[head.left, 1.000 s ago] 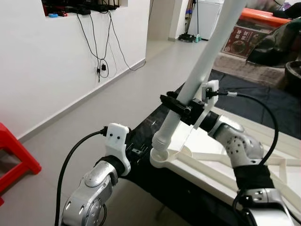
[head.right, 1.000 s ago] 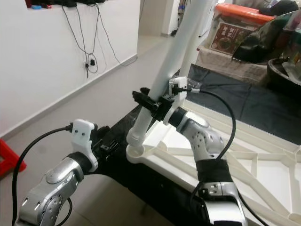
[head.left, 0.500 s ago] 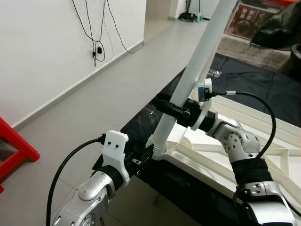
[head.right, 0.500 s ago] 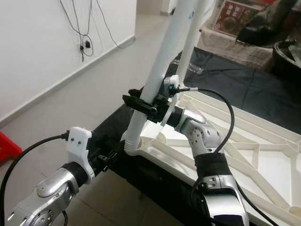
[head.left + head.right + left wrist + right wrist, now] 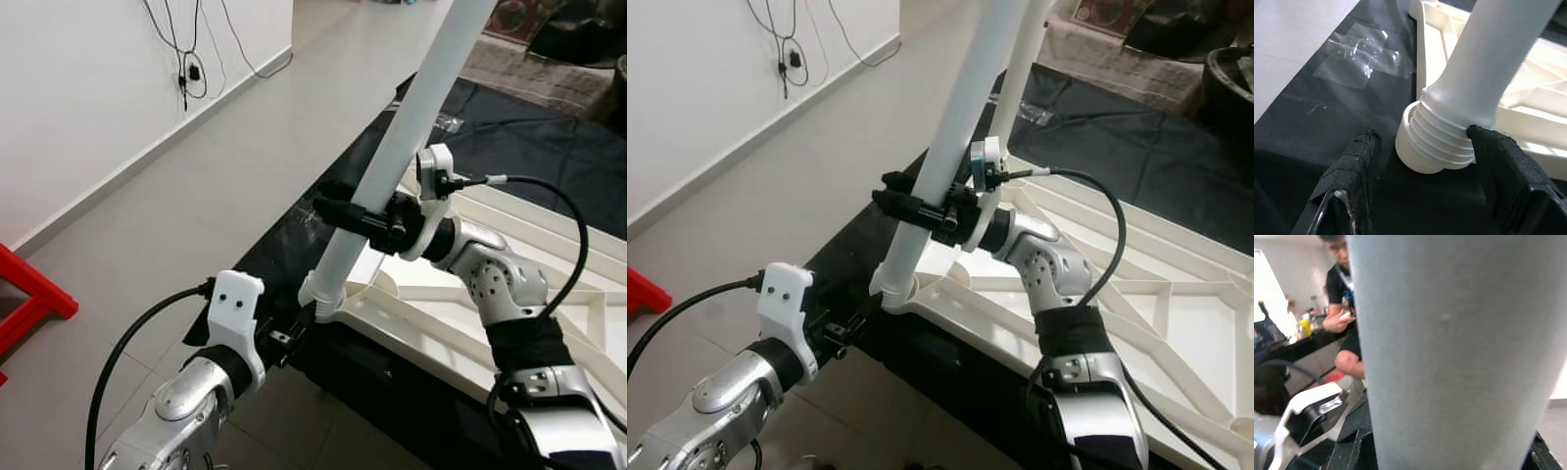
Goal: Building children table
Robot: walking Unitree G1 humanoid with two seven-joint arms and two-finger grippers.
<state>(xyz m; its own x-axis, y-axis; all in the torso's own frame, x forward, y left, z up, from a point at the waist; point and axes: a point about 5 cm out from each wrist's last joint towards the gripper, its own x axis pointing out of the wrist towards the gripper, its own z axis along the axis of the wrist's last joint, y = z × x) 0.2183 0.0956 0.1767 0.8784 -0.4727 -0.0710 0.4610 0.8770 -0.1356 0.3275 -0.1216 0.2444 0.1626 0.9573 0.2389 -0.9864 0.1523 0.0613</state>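
Note:
A long white table leg (image 5: 411, 108) leans steeply over the corner of the upturned white table top (image 5: 431, 338). My right gripper (image 5: 341, 211) is shut on the leg a little above its lower end. The leg's threaded end (image 5: 1436, 144) is at the table top's corner, over the black cloth (image 5: 1312, 127); I cannot tell if it sits in a socket. My left gripper (image 5: 1432, 164) stands open around that threaded end. One finger (image 5: 1503, 156) touches the thread, and the other finger (image 5: 1359, 164) stands apart from it.
A second white leg (image 5: 1024, 59) rises behind the held one. A patch of clear tape (image 5: 1359, 58) lies on the cloth. A red stool (image 5: 29, 299) stands at the left by the wall with hanging cables (image 5: 186, 59). A person (image 5: 1339, 318) crouches beyond the leg.
The camera has tipped down and nearer. My left gripper has closed in on the leg's threaded end. My right gripper keeps its hold on the leg.

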